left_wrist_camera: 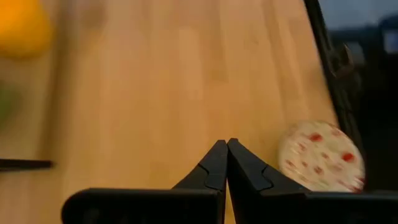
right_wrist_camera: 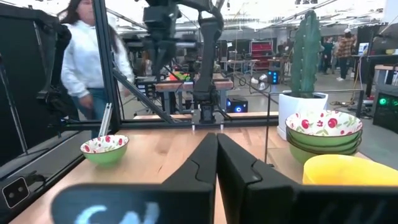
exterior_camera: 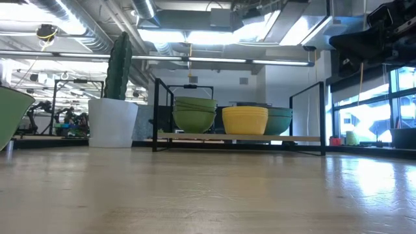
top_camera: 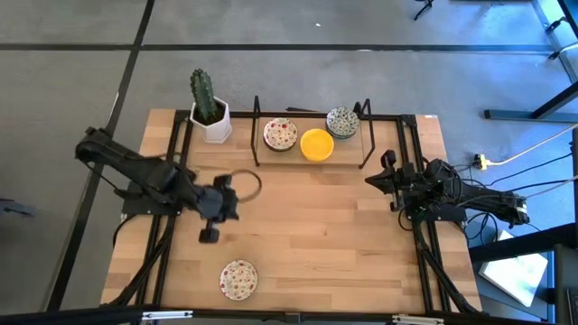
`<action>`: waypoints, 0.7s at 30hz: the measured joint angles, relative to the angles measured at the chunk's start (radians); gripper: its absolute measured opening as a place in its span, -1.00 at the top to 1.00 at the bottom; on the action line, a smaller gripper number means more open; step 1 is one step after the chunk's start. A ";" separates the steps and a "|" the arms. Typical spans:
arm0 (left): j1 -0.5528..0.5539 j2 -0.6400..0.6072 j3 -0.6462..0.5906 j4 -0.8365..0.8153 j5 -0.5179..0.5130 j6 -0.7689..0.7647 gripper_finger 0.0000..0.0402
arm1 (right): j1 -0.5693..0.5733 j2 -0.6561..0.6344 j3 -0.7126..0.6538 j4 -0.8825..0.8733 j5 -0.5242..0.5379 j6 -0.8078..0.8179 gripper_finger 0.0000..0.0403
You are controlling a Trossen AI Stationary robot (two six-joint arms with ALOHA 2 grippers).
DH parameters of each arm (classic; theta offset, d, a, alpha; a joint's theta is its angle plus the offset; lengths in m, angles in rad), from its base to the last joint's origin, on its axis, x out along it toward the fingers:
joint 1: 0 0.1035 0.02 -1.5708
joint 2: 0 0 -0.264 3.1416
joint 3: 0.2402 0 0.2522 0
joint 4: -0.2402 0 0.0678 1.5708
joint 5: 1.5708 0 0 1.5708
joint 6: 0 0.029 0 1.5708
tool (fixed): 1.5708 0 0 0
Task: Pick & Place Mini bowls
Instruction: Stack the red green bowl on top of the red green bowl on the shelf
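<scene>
One red-speckled mini bowl sat alone on the wooden desk near its front edge, well apart from the others; my left wrist view caught it just beside the desk's dark frame. The rest of the mini bowls stood on a low black rack at the back of the desk: a stack topped by a red-speckled bowl, a plain yellow bowl next to it, and a green-blue patterned bowl behind the yellow one. From desk height the stack showed green undersides with the yellow bowl beside it. A white square pot with a cactus stood just left of the rack. My left end effector hung over the desk between the rack and the lone bowl, its fingers pressed together and holding nothing, as the left wrist view showed. My right end effector waited at the right side of the desk, near the rack's right end, its fingers likewise closed and empty. A person in a white top stood in the room beyond the desk.
</scene>
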 joint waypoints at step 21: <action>-0.201 0.419 0.056 0.027 0.146 -0.341 0.48 | 0.000 0.000 0.000 0.002 0.000 -0.004 0.95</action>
